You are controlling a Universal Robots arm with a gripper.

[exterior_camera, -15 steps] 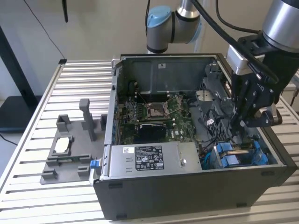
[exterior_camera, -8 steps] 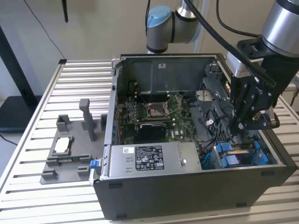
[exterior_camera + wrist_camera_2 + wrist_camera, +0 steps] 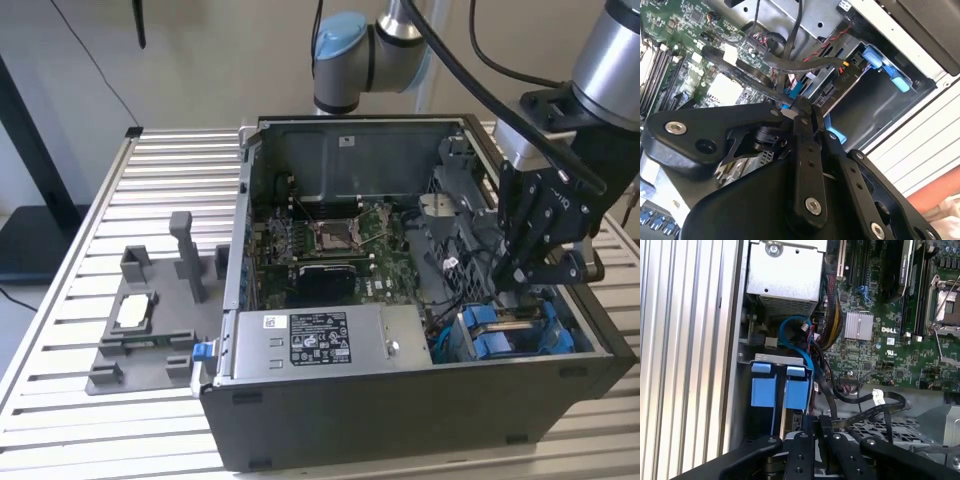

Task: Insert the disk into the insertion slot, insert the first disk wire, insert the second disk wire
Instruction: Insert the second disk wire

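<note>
Black gripper linkages fill the lower half of the second wrist view, and the gripper (image 3: 801, 107) is seen there with its fingers pressed close together at the tips, apparently pinching a flat dark cable (image 3: 747, 76) near its end; whether a connector is held between them cannot be told for certain, since the tips hide it. The cable is led from the fingertips up toward the upper left of that frame, across the green motherboard (image 3: 685, 30), so the narrow grip suits a thin wire end rather than a bulky part.

In the exterior view the gripper (image 3: 522, 282) is lowered into the open computer case (image 3: 420, 400) at the right of the frame, directly above the blue-edged insertion slot (image 3: 515, 335) in the lower right corner of the case. The arm is angled downward so that the fingers can reach the back of the bay.

In the first wrist view the disk (image 3: 781, 387) is seen already seated in the insertion slot at the lower left of centre, its blue carrier tabs standing side by side, with a blue wire (image 3: 790, 335) looped just above it. The grey power-supply box (image 3: 320, 340) sits along the near wall of the case, clear of the work.
</note>
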